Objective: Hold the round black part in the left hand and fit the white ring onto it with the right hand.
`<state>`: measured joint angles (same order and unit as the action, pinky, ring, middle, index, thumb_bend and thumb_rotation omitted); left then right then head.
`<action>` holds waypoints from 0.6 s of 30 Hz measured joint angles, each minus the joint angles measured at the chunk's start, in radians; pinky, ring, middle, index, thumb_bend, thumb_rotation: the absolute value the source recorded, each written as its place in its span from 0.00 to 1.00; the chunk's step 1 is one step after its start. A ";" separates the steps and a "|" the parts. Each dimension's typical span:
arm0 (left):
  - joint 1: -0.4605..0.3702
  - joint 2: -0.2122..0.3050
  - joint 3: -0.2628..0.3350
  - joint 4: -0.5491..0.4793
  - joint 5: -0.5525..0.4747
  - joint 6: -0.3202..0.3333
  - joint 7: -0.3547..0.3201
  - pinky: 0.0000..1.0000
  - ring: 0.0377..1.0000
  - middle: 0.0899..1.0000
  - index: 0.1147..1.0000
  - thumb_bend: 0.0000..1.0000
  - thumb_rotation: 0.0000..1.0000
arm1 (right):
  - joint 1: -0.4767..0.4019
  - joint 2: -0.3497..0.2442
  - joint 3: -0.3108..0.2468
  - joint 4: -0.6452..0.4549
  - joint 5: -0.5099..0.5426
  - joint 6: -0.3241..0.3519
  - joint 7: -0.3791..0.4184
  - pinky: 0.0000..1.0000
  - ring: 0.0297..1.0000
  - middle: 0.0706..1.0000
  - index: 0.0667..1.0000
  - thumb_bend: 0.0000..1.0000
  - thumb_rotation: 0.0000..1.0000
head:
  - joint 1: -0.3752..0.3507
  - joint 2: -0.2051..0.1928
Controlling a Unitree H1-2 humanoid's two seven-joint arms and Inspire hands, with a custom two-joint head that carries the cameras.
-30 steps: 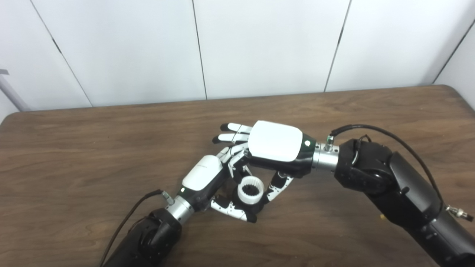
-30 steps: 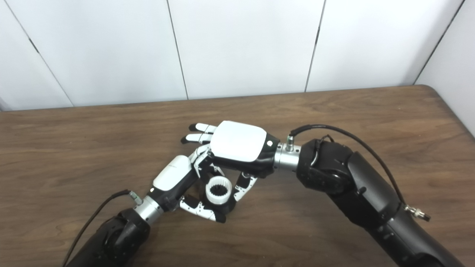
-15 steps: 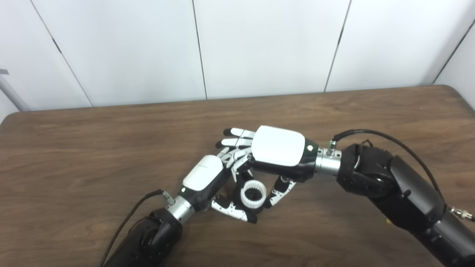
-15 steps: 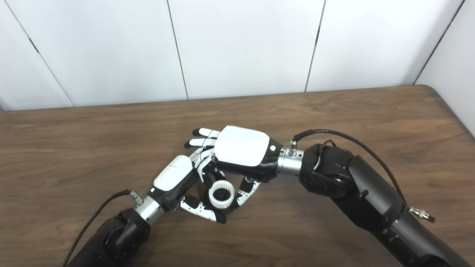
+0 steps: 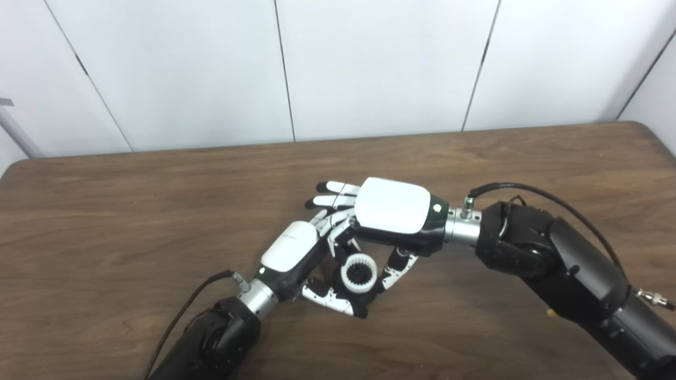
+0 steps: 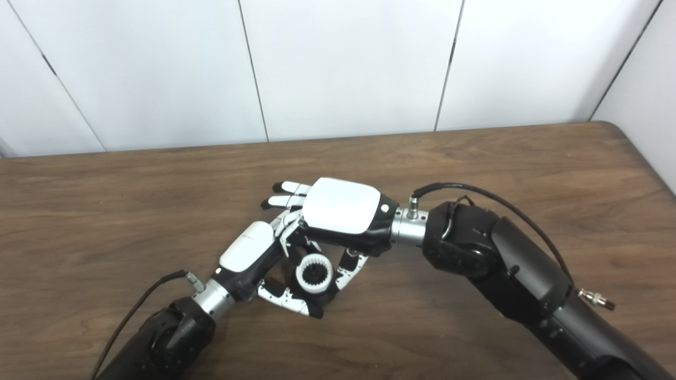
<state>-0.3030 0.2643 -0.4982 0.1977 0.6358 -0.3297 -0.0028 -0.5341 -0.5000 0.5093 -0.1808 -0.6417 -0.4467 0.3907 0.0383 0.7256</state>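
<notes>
The white ring (image 5: 359, 272), toothed inside, is being fitted onto the black part (image 5: 360, 273), which shows dark through its middle. The black part is gripped in the left hand (image 5: 296, 254), whose thumb (image 5: 332, 301) curls under the ring's near side, low over the table (image 5: 105, 221) near its middle. The right hand (image 5: 391, 214) is laid palm-down over the ring's far side, its thumb (image 5: 396, 266) touching the ring's right edge and the upper fingers (image 5: 332, 192) stretched leftward; this hand holds the ring.

Bright even light, soft shadows, slightly blurry
</notes>
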 measured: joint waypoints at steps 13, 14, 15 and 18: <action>0.006 -0.002 -0.001 -0.007 0.000 0.003 0.000 1.00 0.94 0.71 0.41 0.52 0.06 | -0.011 0.003 0.003 0.011 -0.001 -0.003 0.000 1.00 0.94 0.70 0.44 0.53 0.14 | 0.003 -0.003; 0.006 -0.003 -0.001 -0.007 0.000 0.003 0.000 1.00 0.94 0.71 0.41 0.52 0.06 | -0.013 0.003 0.005 0.013 -0.001 -0.003 0.000 1.00 0.94 0.70 0.44 0.53 0.14 | 0.002 0.000; 0.007 -0.003 0.000 -0.007 0.000 0.003 0.000 1.00 0.94 0.71 0.41 0.52 0.06 | -0.016 0.003 0.006 0.015 -0.001 -0.004 -0.001 1.00 0.94 0.70 0.44 0.53 0.14 | 0.002 0.000; 0.007 -0.004 0.000 -0.008 0.000 0.004 0.000 1.00 0.94 0.71 0.41 0.52 0.06 | -0.021 0.002 0.010 0.020 -0.001 -0.006 -0.005 1.00 0.94 0.70 0.44 0.53 0.14 | 0.006 0.002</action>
<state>-0.2959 0.2599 -0.4985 0.1900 0.6354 -0.3257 -0.0029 -0.5554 -0.4975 0.5194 -0.1610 -0.6430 -0.4527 0.3860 0.0445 0.7271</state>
